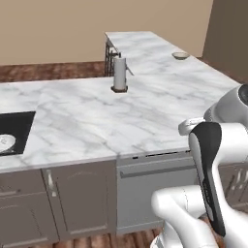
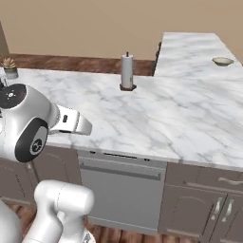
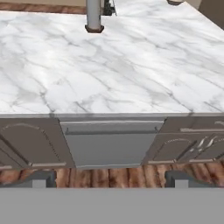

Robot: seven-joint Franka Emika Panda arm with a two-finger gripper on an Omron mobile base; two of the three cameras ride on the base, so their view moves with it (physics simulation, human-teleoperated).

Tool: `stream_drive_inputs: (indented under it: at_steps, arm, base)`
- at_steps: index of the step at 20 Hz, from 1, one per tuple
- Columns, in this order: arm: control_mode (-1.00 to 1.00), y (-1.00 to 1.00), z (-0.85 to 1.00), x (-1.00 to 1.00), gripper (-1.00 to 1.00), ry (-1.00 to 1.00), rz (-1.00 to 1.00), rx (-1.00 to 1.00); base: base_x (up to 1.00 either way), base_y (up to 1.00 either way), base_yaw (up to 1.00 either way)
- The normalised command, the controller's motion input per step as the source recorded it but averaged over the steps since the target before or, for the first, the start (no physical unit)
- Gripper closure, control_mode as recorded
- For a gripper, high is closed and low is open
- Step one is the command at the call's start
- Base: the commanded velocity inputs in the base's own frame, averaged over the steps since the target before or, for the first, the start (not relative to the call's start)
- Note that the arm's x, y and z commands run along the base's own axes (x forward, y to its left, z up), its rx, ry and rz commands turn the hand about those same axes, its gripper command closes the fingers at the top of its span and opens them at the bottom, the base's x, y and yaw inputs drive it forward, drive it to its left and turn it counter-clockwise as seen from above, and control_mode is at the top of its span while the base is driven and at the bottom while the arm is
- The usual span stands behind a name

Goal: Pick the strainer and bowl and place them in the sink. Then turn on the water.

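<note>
While my two-finger gripper (image 3: 107, 178) hangs wide open and empty short of the marble counter (image 1: 145, 106), I judge the pick unstarted: next, reach the shallow tan bowl (image 2: 222, 61) far beyond the upright paper-towel roll (image 2: 126, 71).

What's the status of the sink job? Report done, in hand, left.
Done: possibly one item; a round pale thing lies in the sink, identity unclear. In hand: nothing; the gripper is open and empty. Left: the bowl sits on the far counter; no water visible.
</note>
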Motion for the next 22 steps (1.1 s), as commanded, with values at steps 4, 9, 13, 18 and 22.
stream_drive_inputs:
  at_steps: [4, 9, 13, 18, 22]
  arm:
    - [1.00, 0.00, 0.00, 0.00, -1.00, 0.00, 0.00, 0.00]
    - [1.00, 0.00, 0.00, 0.00, -1.00, 0.00, 0.00, 0.00]
    - [1.00, 0.00, 0.00, 0.00, -1.00, 0.00, 0.00, 0.00]
    - [1.00, 0.00, 0.00, 0.00, -1.00, 0.00, 0.00, 0.00]
    - [1.00, 0.00, 0.00, 0.00, -1.00, 0.00, 0.00, 0.00]
  base:
    - [-0.02, -1.00, 0.00]
    - [-0.02, -1.00, 0.01]
    - [0.00, -1.00, 0.06]
    - [0.00, -1.00, 0.16]
    - [0.00, -1.00, 0.29]
